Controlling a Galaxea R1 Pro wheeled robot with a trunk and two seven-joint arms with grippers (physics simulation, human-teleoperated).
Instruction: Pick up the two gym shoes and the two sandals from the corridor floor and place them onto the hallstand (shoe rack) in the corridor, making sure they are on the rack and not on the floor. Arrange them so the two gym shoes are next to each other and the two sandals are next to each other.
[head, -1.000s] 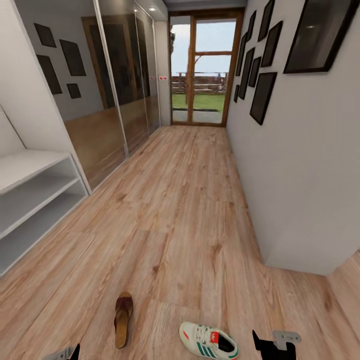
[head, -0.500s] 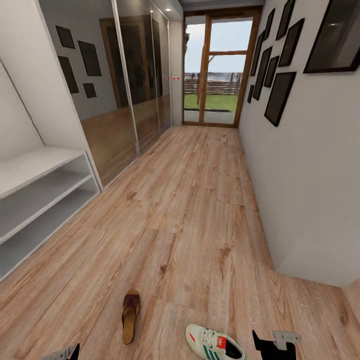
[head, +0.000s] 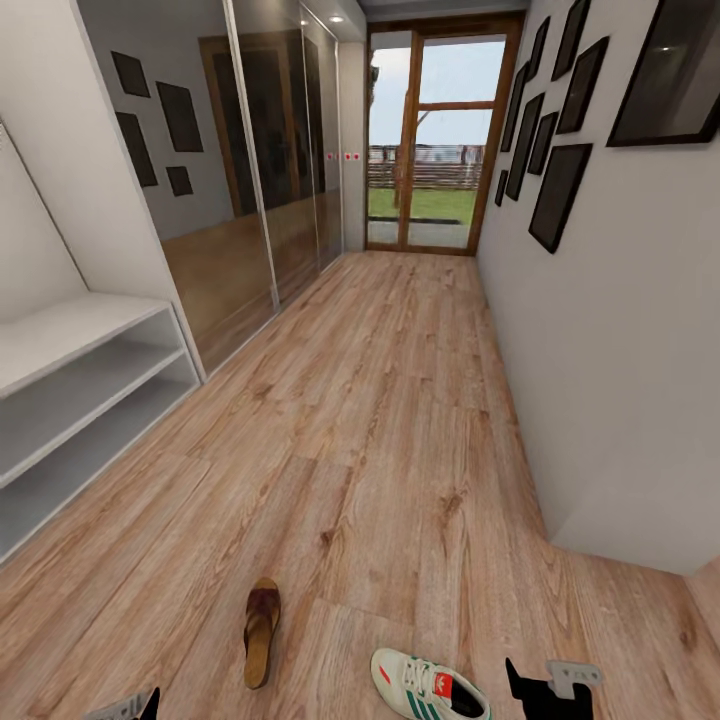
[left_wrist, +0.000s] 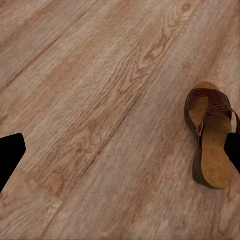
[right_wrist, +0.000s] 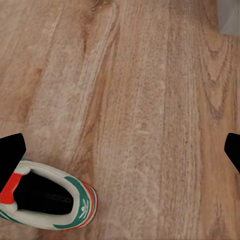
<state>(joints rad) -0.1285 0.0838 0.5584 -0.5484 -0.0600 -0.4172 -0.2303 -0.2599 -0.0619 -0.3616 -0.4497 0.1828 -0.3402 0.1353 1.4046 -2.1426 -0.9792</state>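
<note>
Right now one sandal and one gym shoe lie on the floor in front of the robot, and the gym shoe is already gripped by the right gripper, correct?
Not quite. The sandal and gym shoe do lie on the floor, but the head view shows the right gripper open and empty beside the shoe.

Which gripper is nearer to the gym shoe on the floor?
Right. The right gripper is just beside the gym shoe; the left gripper is farther, beyond the sandal.

You've got sandal (head: 260, 631) on floor (head: 380, 420) left of gym shoe (head: 428, 686); hallstand (head: 70, 400) along corridor's left wall.
</note>
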